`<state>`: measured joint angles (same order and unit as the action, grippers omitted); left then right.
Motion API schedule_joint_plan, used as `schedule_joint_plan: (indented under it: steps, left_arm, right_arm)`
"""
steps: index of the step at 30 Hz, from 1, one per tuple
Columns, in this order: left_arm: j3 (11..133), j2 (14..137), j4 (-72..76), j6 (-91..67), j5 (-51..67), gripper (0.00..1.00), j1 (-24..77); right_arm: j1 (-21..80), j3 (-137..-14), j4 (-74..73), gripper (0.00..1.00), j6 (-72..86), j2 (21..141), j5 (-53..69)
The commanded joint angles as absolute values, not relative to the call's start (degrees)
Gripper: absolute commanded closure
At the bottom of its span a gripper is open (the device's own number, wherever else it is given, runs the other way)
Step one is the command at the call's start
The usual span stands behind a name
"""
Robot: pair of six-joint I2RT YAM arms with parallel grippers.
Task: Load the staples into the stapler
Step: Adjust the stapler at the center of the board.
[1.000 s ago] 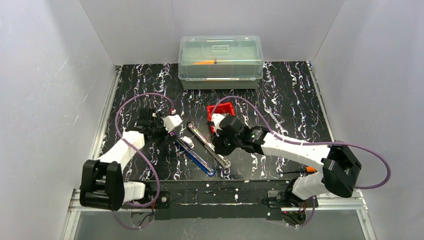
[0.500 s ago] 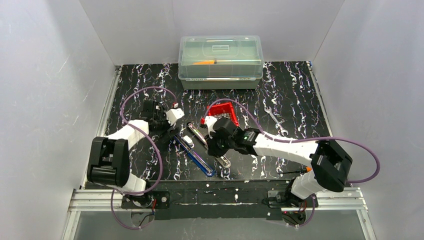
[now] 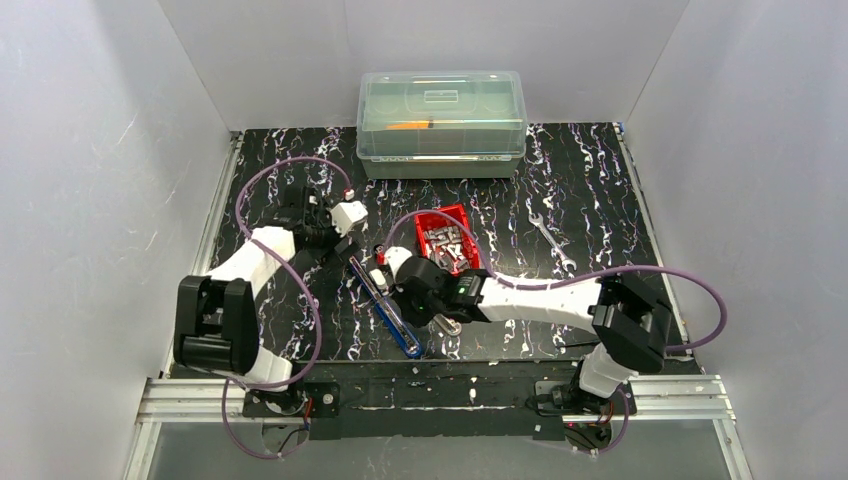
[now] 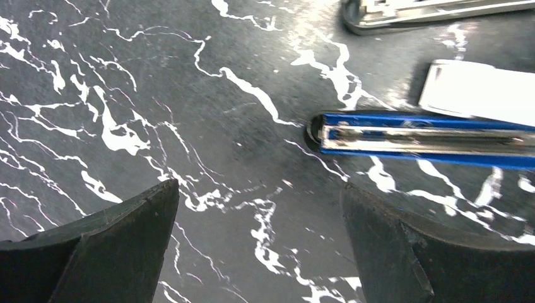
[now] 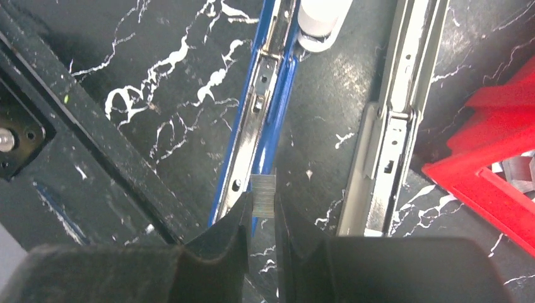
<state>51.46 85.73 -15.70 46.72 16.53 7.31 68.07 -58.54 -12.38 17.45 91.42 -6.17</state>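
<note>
The blue stapler (image 3: 388,312) lies opened flat on the black marbled mat, its metal channel (image 5: 260,107) facing up. My right gripper (image 5: 264,203) is shut on a short silvery strip of staples (image 5: 264,192), which hangs just over the near part of that channel. In the top view this gripper (image 3: 400,290) sits above the stapler's middle. More staples (image 3: 443,243) lie in the red tray (image 3: 462,214) behind it. My left gripper (image 4: 258,189) is open and holds nothing, low over the mat just short of the stapler's far tip (image 4: 328,132).
A grey metal bar (image 5: 392,113) lies parallel to the blue stapler on its right. A white block (image 5: 322,16) rests by the channel's far part. A clear lidded box (image 3: 441,120) stands at the back, with a wrench (image 3: 551,243) right of the tray.
My right gripper has moved left and nearer, from beside the red tray to over the blue stapler, carrying the staple strip. The left gripper has drawn back slightly from the stapler.
</note>
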Motion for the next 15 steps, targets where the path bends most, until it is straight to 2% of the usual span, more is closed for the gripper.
schedule_joint_plan:
  steps: [1, 6, 15]
  left_arm:
    - [57.3, 80.6, -30.0, 41.7, 21.9, 0.01, 6.5]
    - [63.4, 78.5, -36.6, 33.2, 23.5, 0.01, 4.9]
    - [59.8, 73.4, -34.9, 33.3, 21.9, 0.01, 4.7]
  right_arm:
    - [71.2, -64.3, -15.3, 0.83, 21.3, 93.3, -14.2]
    - [73.4, -66.1, -17.4, 0.83, 22.7, 93.8, -17.5]
    - [74.9, -73.3, -24.8, 0.83, 24.5, 99.5, -18.5]
